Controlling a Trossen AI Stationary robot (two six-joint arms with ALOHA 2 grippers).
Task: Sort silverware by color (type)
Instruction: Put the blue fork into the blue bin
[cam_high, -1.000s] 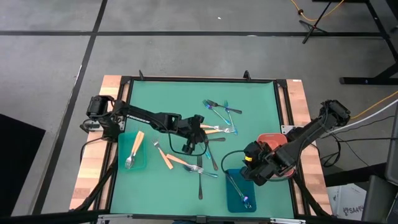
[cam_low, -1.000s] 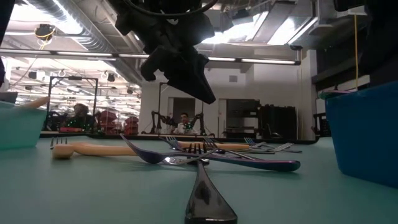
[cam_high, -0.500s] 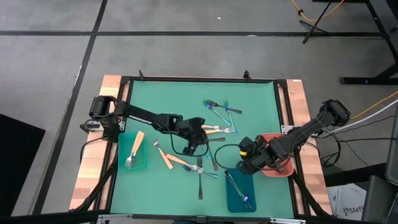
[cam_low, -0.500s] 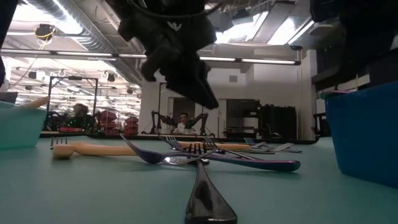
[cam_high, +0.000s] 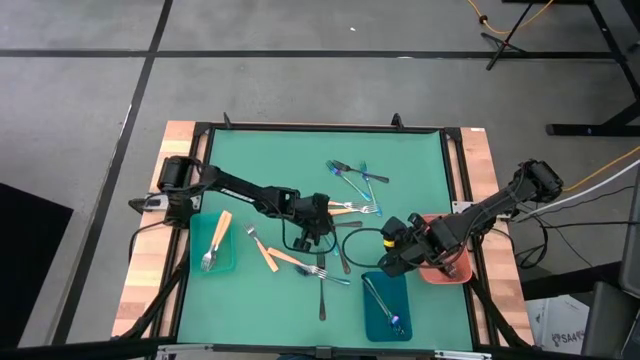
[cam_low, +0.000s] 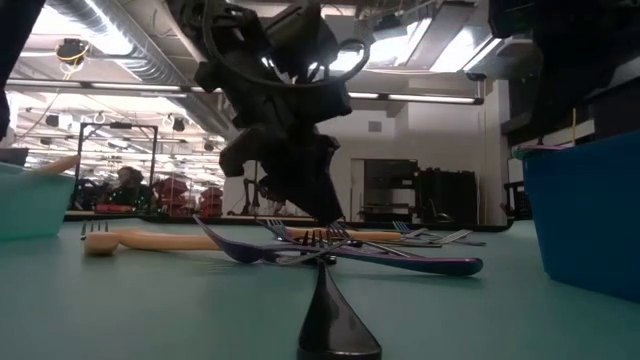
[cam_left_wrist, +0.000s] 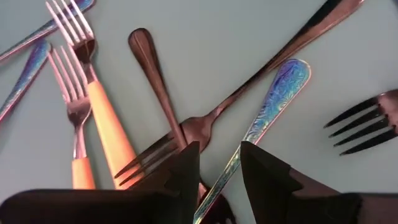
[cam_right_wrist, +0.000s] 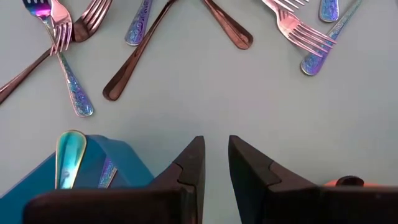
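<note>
The silverware (cam_high: 335, 240) lies scattered mid-table on the green mat (cam_high: 300, 160) in my high view, handles at all angles; the left gripper (cam_high: 316, 226) sits low over the pile and the right gripper (cam_high: 388, 262) hovers beside the blue tray (cam_high: 386, 310). From the low view, a black fork (cam_low: 335, 320) points its handle straight at me. My left wrist view shows parted fingers (cam_left_wrist: 186, 168) straddling an iridescent blue-green handle, apparently not gripping. The right wrist view shows narrowly parted fingers (cam_right_wrist: 193, 168) holding nothing.

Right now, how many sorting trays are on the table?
3. The teal tray is on the left side, the blue tray is at the near edge right of center, and the red tray is on the right, partly covered.
</note>
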